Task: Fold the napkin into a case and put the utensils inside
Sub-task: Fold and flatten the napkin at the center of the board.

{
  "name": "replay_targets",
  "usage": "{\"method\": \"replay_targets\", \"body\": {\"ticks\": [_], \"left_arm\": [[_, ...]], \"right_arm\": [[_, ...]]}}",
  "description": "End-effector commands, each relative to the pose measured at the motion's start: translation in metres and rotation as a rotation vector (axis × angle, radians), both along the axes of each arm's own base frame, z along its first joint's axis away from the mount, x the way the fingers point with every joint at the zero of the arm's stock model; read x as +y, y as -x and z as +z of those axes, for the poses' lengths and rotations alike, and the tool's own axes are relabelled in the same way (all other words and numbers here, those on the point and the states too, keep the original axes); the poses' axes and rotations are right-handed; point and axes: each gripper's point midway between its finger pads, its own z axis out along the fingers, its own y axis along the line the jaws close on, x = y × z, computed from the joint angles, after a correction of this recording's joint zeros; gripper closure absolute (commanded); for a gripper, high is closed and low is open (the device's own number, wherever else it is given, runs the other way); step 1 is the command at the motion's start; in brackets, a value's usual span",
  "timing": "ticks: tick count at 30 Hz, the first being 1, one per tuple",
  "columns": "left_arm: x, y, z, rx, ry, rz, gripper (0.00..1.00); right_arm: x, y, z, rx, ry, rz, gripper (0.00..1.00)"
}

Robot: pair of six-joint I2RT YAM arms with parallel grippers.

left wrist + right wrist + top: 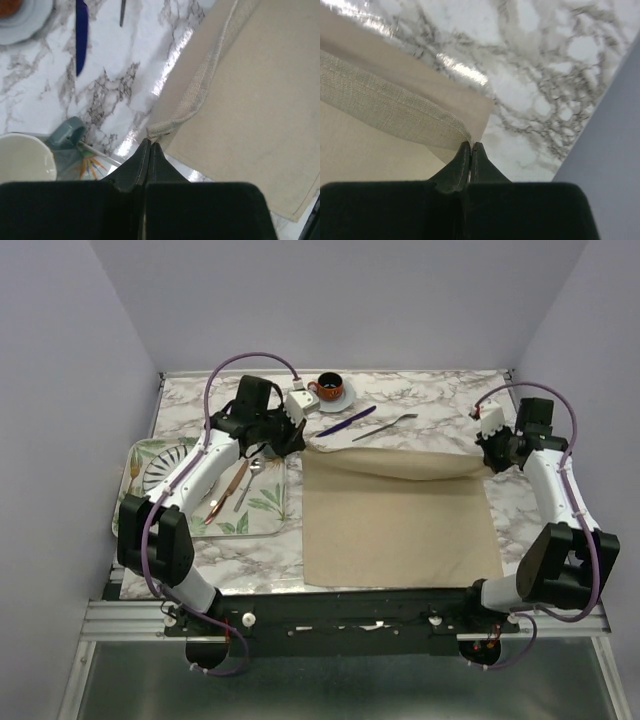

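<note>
The beige napkin (pixel 400 515) lies spread on the marble table, its far edge lifted and curled toward the near side. My left gripper (pixel 297 443) is shut on the napkin's far-left corner (pixel 159 129). My right gripper (pixel 487 458) is shut on the far-right corner (pixel 460 134). Both corners are held well above the table. The purple knife (pixel 346 421) and the silver fork (pixel 384 427) lie side by side on the table beyond the napkin. The knife's blade (pixel 81 35) shows at the top of the left wrist view. No case has been formed.
A leaf-printed tray (pixel 265 505) at left holds a white plate (pixel 165 465), a copper knife (pixel 230 488) and a small spoon (pixel 246 485). A cup on a saucer (pixel 330 390) stands at the back. Walls close in the table on three sides.
</note>
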Motion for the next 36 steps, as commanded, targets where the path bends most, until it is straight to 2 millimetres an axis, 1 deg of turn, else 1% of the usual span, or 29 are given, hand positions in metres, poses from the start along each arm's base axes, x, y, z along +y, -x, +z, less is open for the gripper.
{"method": "replay_targets", "body": {"ticks": [1, 2, 3, 5, 6, 7, 8, 9, 11, 12, 14, 15, 17, 18, 19, 20, 21, 23, 24, 26, 27, 28, 29, 30, 31, 32, 33, 35, 36], "left_arm": [[0.01, 0.041, -0.039, 0.095, -0.067, -0.071, 1.0], [0.012, 0.048, -0.054, 0.121, -0.083, -0.07, 1.0], [0.011, 0.05, -0.063, 0.133, -0.099, -0.06, 1.0], [0.001, 0.057, -0.082, 0.172, -0.103, -0.053, 1.0], [-0.005, 0.061, -0.095, 0.202, -0.115, -0.062, 1.0], [-0.006, 0.061, -0.104, 0.207, -0.143, -0.053, 1.0], [-0.015, 0.067, -0.11, 0.216, -0.157, -0.076, 1.0], [-0.018, 0.069, -0.122, 0.236, -0.178, -0.081, 1.0], [-0.019, 0.07, -0.134, 0.232, -0.229, -0.077, 1.0], [-0.021, 0.072, -0.144, 0.242, -0.258, -0.089, 1.0], [-0.017, 0.066, -0.153, 0.234, -0.301, -0.065, 1.0], [-0.015, 0.064, -0.163, 0.249, -0.327, -0.057, 1.0], [-0.013, 0.052, -0.167, 0.231, -0.365, -0.027, 1.0], [-0.011, 0.05, -0.176, 0.243, -0.386, -0.022, 1.0], [-0.01, 0.046, -0.178, 0.241, -0.4, -0.013, 1.0], [-0.012, 0.038, -0.175, 0.224, -0.405, -0.004, 1.0], [-0.008, 0.033, -0.183, 0.225, -0.437, 0.013, 1.0], [-0.007, 0.022, -0.182, 0.209, -0.456, 0.032, 1.0], [-0.008, 0.012, -0.179, 0.186, -0.462, 0.044, 1.0], [-0.006, 0.003, -0.175, 0.18, -0.461, 0.052, 1.0], [-0.009, -0.007, -0.166, 0.159, -0.449, 0.057, 1.0], [-0.01, -0.01, -0.161, 0.156, -0.439, 0.052, 1.0], [-0.008, -0.012, -0.156, 0.156, -0.436, 0.051, 1.0], [-0.012, -0.017, -0.141, 0.128, -0.413, 0.046, 1.0], [-0.013, -0.017, -0.134, 0.122, -0.395, 0.037, 1.0], [-0.014, -0.016, -0.126, 0.113, -0.383, 0.03, 1.0], [-0.014, -0.017, -0.11, 0.084, -0.361, 0.03, 1.0], [-0.018, -0.01, -0.097, 0.084, -0.329, 0.0, 1.0], [-0.018, -0.006, -0.085, 0.069, -0.31, -0.01, 1.0]], "right_arm": [[-0.004, 0.042, -0.043, 0.139, 0.065, 0.042, 0.99], [-0.004, 0.046, -0.051, 0.157, 0.068, 0.047, 0.99], [-0.004, 0.052, -0.067, 0.203, 0.063, 0.047, 0.99], [-0.004, 0.054, -0.082, 0.251, 0.05, 0.031, 0.99], [-0.005, 0.052, -0.086, 0.27, 0.039, 0.007, 0.99], [-0.006, 0.053, -0.098, 0.318, 0.027, 0.001, 0.99], [-0.005, 0.054, -0.103, 0.343, 0.017, -0.005, 0.99], [-0.005, 0.054, -0.106, 0.358, 0.009, -0.016, 0.99], [-0.006, 0.055, -0.115, 0.393, 0.003, -0.024, 0.99], [-0.007, 0.056, -0.119, 0.406, 0.006, -0.028, 0.99], [-0.008, 0.06, -0.13, 0.436, 0.009, -0.035, 0.99], [-0.008, 0.062, -0.134, 0.452, 0.012, -0.041, 0.99], [-0.01, 0.062, -0.141, 0.464, 0.019, -0.048, 0.99], [-0.01, 0.062, -0.147, 0.483, 0.023, -0.057, 0.99], [-0.01, 0.061, -0.15, 0.492, 0.022, -0.064, 0.99], [-0.011, 0.058, -0.153, 0.497, 0.022, -0.073, 0.99], [-0.012, 0.05, -0.155, 0.501, 0.016, -0.094, 0.99], [-0.013, 0.042, -0.154, 0.503, 0.005, -0.113, 0.99], [-0.015, 0.029, -0.148, 0.477, -0.002, -0.128, 0.99], [-0.014, 0.022, -0.146, 0.483, -0.017, -0.129, 0.99], [-0.014, 0.018, -0.142, 0.477, -0.023, -0.136, 0.99], [-0.014, 0.008, -0.133, 0.449, -0.031, -0.135, 0.99], [-0.013, 0.007, -0.127, 0.449, -0.038, -0.131, 0.99], [-0.012, 0.005, -0.121, 0.439, -0.042, -0.13, 0.99], [-0.01, 0.0, -0.111, 0.415, -0.052, -0.123, 0.99], [-0.008, 0.002, -0.099, 0.402, -0.059, -0.115, 0.99], [-0.007, 0.002, -0.09, 0.386, -0.061, -0.108, 0.99], [-0.002, 0.007, -0.07, 0.351, -0.069, -0.088, 0.99], [-0.001, 0.009, -0.065, 0.342, -0.064, -0.076, 0.99]]}}
